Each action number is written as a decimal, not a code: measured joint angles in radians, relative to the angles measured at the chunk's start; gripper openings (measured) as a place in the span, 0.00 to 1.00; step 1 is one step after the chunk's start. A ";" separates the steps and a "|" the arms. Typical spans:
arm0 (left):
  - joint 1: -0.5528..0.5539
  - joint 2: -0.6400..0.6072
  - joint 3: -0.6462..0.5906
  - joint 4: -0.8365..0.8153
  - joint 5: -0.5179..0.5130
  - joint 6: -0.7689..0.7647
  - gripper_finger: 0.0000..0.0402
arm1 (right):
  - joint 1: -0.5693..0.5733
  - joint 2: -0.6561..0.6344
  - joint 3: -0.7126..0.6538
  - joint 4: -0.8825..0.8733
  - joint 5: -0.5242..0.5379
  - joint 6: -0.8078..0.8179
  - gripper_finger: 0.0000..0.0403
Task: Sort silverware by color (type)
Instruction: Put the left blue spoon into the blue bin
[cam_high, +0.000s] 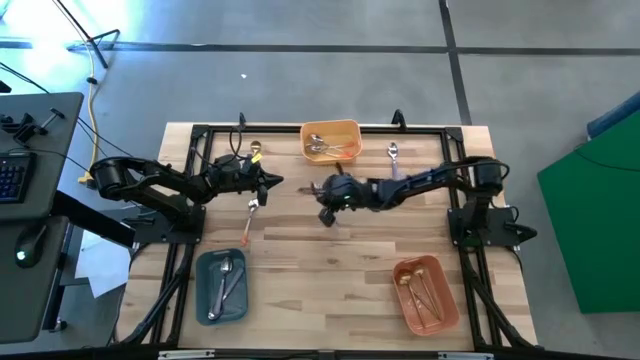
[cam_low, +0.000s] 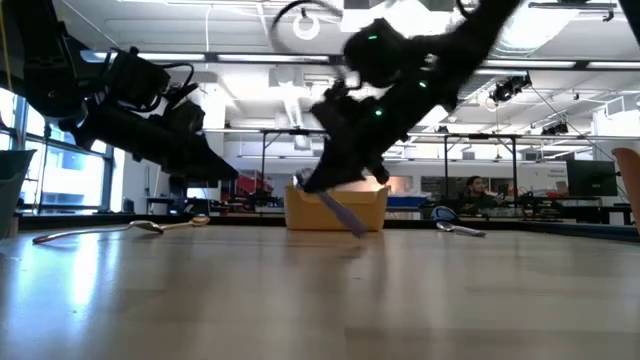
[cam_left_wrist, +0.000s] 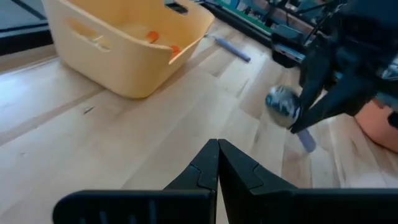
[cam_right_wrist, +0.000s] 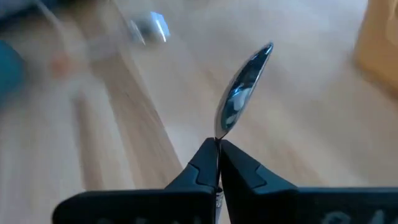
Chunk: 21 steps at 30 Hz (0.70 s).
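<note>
The right claw (cam_right_wrist: 217, 155) was pinched shut on a spoon (cam_right_wrist: 241, 93), gripping it at the neck so that the silver bowl stood out ahead of the fingertips and the lavender handle (cam_low: 340, 212) slanted down behind, its tip close over the desk (cam_high: 330, 270). In the high view this claw (cam_high: 327, 212) hung near the middle of the desk, just in front of the yellow tray (cam_high: 331, 141) at the back edge. The spoon's long axis ran steeply tilted, neither flat nor upright.

The teal tray (cam_high: 221, 286) lay toward the front left and already held silver-looking spoons; the orange tray (cam_high: 425, 293) sat at the front right with gold-coloured ones. Judged by the handle colour, the carry would likely go to one of these, though which could not be told for sure.

The left claw (cam_high: 272, 181) was closed and empty, moving near the left back of the desk, close to the right claw's likely path toward the teal tray. An orange-handled spoon (cam_high: 249, 222) lay loose on the desk just in front of it, and another lavender-handled spoon (cam_high: 393, 158) rested beside the yellow tray.
</note>
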 joint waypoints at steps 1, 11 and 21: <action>-0.005 0.000 0.000 0.010 0.000 0.000 0.00 | -0.009 -0.018 -0.054 0.123 -0.014 -0.015 0.00; -0.137 0.003 0.055 0.070 0.056 -0.077 0.02 | -0.067 -0.043 -0.374 1.048 -0.122 -0.106 0.00; -0.311 0.129 0.267 0.070 -0.031 -0.038 0.23 | -0.063 -0.043 -0.443 1.331 0.002 -0.127 0.00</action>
